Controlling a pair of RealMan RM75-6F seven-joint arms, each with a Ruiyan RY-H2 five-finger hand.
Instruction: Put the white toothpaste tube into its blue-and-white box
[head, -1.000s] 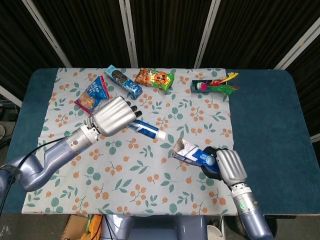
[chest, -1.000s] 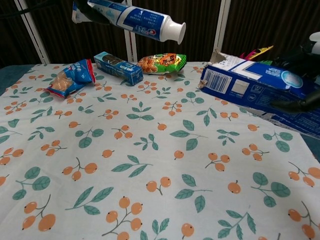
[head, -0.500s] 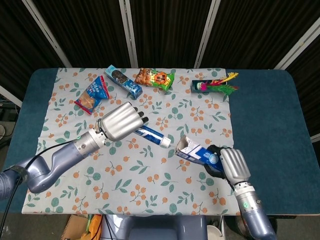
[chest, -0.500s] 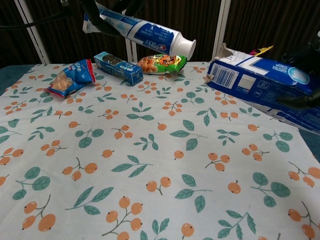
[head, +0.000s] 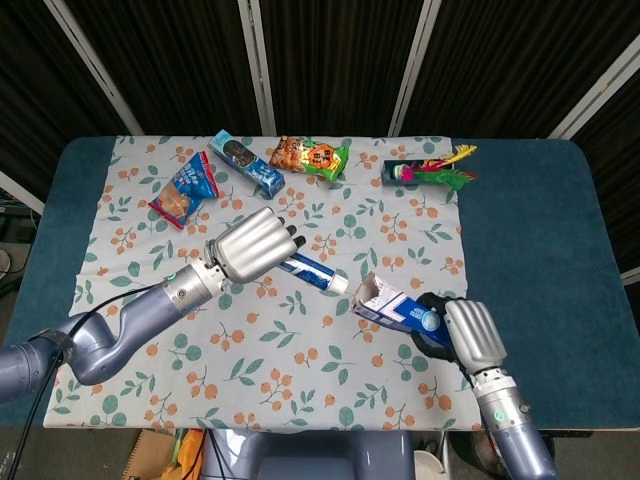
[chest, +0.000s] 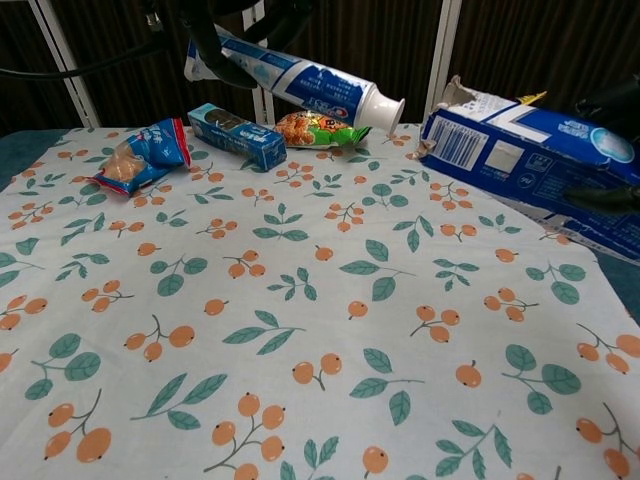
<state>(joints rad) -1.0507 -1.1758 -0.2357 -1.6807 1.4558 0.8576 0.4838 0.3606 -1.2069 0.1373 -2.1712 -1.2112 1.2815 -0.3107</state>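
My left hand (head: 252, 243) grips the white toothpaste tube (head: 312, 269) by its tail and holds it above the cloth. In the chest view the tube (chest: 310, 84) slants down to the right, and its white cap (chest: 384, 109) is a short gap from the box mouth. My right hand (head: 466, 333) holds the blue-and-white box (head: 395, 308) off the table at the right. The box (chest: 530, 155) has its torn open flaps turned left toward the cap. In the chest view dark fingers (chest: 608, 100) of the right hand wrap the box's far end.
On the floral cloth (head: 280, 340) at the back lie a blue snack bag (head: 188, 187), a blue biscuit box (head: 246, 164), an orange-green snack bag (head: 311, 157) and a dark packet with coloured feathers (head: 430, 170). Blue table edge (head: 540, 240) runs to the right.
My left hand has carried the tube right and toward the box, tilting it cap-down. The box has shifted slightly, and the gap between cap and box mouth has shrunk.
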